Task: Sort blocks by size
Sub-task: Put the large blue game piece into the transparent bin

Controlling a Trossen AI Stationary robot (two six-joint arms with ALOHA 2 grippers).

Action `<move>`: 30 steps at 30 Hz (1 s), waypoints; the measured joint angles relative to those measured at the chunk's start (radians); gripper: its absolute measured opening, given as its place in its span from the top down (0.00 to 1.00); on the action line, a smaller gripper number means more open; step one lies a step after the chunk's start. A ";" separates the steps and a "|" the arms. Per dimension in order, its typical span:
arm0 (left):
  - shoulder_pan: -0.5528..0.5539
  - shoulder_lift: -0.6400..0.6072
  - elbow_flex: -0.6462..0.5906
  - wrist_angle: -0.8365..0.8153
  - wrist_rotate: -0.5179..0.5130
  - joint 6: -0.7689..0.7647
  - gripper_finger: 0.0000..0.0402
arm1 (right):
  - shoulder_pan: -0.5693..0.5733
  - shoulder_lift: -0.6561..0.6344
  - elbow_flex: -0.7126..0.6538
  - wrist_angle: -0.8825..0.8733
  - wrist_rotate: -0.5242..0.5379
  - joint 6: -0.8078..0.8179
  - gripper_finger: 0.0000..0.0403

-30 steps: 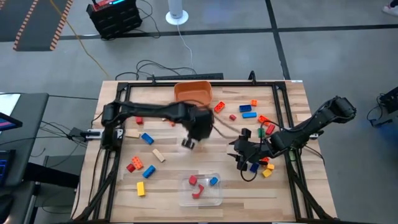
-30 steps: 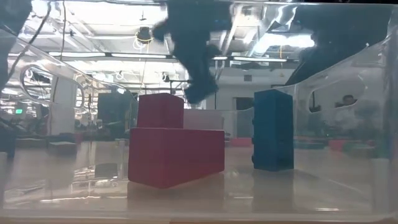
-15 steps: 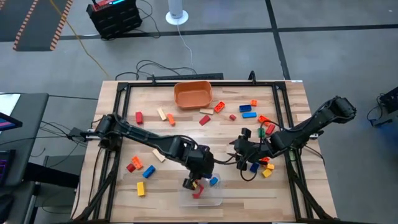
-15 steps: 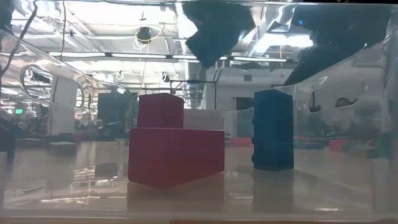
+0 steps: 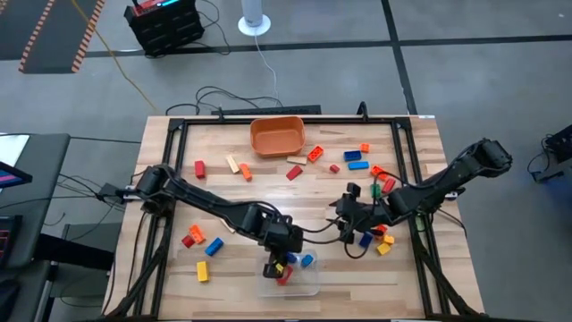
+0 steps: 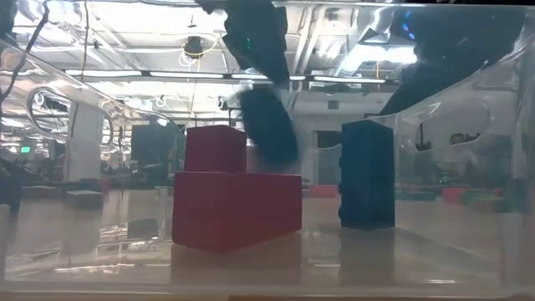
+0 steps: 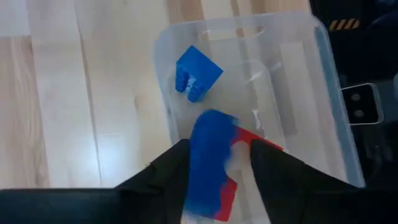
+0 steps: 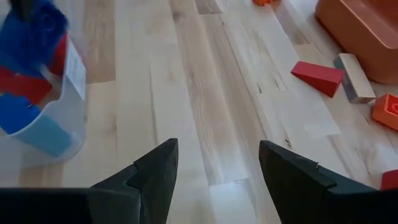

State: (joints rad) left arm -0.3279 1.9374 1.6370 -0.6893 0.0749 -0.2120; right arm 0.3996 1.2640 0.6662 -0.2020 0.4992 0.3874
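The left arm stretches low across the table, its left gripper point(image 7: 214, 155) over the clear tub point(image 7: 323, 93), fingers parted around a blurred blue block point(image 7: 208, 158). The right gripper point(image 8: 214, 165) hovers spread above bare table.

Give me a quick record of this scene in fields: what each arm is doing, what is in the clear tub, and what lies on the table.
left gripper: open over the clear tub, a blurred blue block between its fingers
right gripper: open, empty, low over the table at its right side
tub contents: red blocks, a blue block
orange bowl: at the table's far edge
loose blocks: scattered left, centre and right
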 joint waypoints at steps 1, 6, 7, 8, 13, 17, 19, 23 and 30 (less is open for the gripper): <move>0.000 -0.006 0.000 -0.003 0.000 -0.002 0.53 | -0.004 0.000 0.000 0.000 0.000 -0.001 0.37; 0.000 -0.052 0.000 -0.140 0.000 -0.007 0.46 | -0.005 0.000 0.000 -0.001 0.000 -0.002 0.37; 0.000 -0.064 0.001 -0.207 -0.011 -0.002 0.45 | -0.004 0.000 0.000 -0.001 0.000 -0.002 0.37; -0.001 -0.075 0.001 -0.285 -0.036 0.007 0.45 | -0.001 0.000 0.000 -0.001 0.000 -0.002 0.37; -0.036 -0.097 -0.026 -0.715 -0.262 -0.015 0.45 | -0.001 0.000 0.000 -0.002 0.000 -0.002 0.37; -0.064 -0.154 -0.168 -0.722 -0.255 -0.062 0.45 | -0.001 0.000 0.000 -0.003 0.000 -0.002 0.37; -0.069 -0.205 -0.257 -0.661 -0.210 -0.123 0.45 | -0.001 0.000 0.000 -0.003 0.000 -0.002 0.37; -0.067 -0.325 -0.390 -0.561 -0.130 -0.320 0.45 | -0.001 0.000 0.000 -0.003 0.000 -0.002 0.37; -0.071 -0.445 -0.534 -0.421 -0.037 -0.697 0.45 | -0.001 0.000 0.000 -0.007 0.000 -0.003 0.37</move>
State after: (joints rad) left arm -0.3985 1.4925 1.1032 -1.1103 0.0377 -0.9085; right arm 0.3988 1.2640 0.6662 -0.2089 0.4988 0.3847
